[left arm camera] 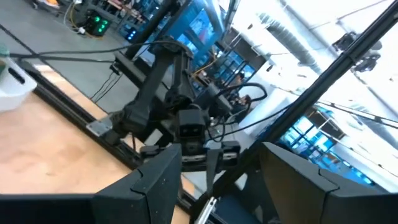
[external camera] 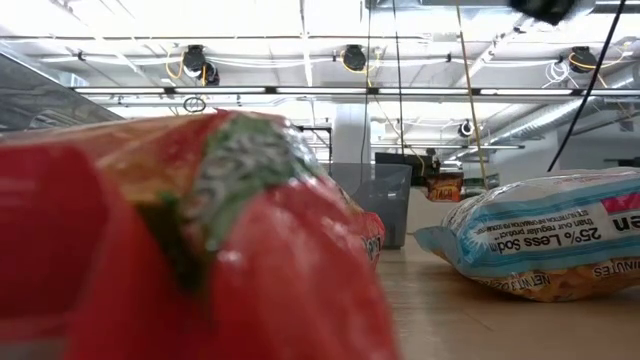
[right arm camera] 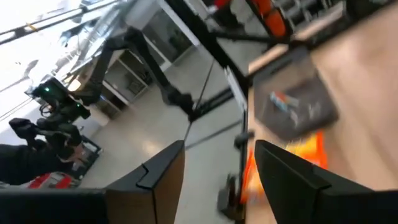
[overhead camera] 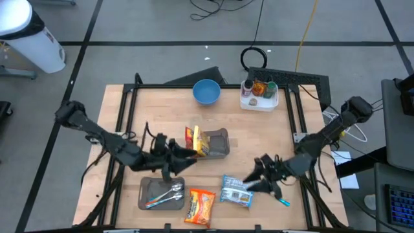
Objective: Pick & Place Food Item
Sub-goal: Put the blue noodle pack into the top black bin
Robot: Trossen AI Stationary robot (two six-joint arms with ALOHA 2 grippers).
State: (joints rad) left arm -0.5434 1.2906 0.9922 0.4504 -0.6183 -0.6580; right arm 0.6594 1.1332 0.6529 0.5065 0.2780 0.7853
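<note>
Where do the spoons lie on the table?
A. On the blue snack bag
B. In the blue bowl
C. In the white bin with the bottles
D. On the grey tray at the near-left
D: the high view shows the spoons lying on the grey tray, left of the orange bag.

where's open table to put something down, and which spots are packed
Bare wood lies left of the blue bowl, down to the left hand, and between the dark tray and the white bin toward the right edge. The front is crowded: utensil tray, orange packet, blue bag, right hand.
</note>
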